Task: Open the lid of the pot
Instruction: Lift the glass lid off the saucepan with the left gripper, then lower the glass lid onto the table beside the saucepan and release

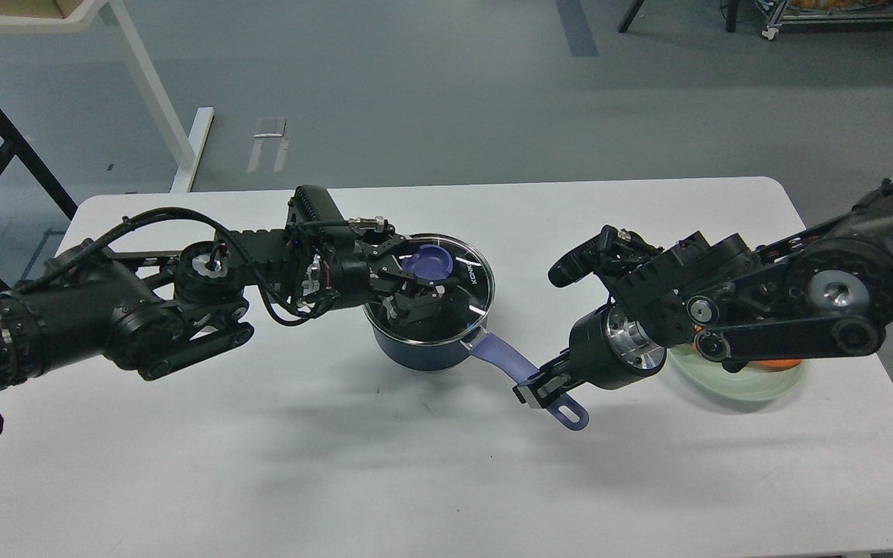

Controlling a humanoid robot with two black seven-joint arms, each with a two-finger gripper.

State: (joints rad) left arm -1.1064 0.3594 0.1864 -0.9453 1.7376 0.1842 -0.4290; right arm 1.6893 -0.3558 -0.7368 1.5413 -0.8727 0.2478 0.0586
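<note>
A dark blue pot (419, 349) stands mid-table with a glass lid (468, 273) on it. The lid has a purple knob (426, 263) in its middle. My left gripper (412, 280) reaches over the lid from the left, with its fingers (420, 301) at the knob. I cannot tell whether they touch it. The pot's purple handle (502, 358) points toward the front right. My right gripper (541, 386) is shut on the handle near its far end.
A pale green bowl (760, 381) holding something orange sits at the right, partly hidden behind my right arm. The white table (338, 465) ends close behind the pot. A white desk leg (153, 93) stands on the floor at the back left.
</note>
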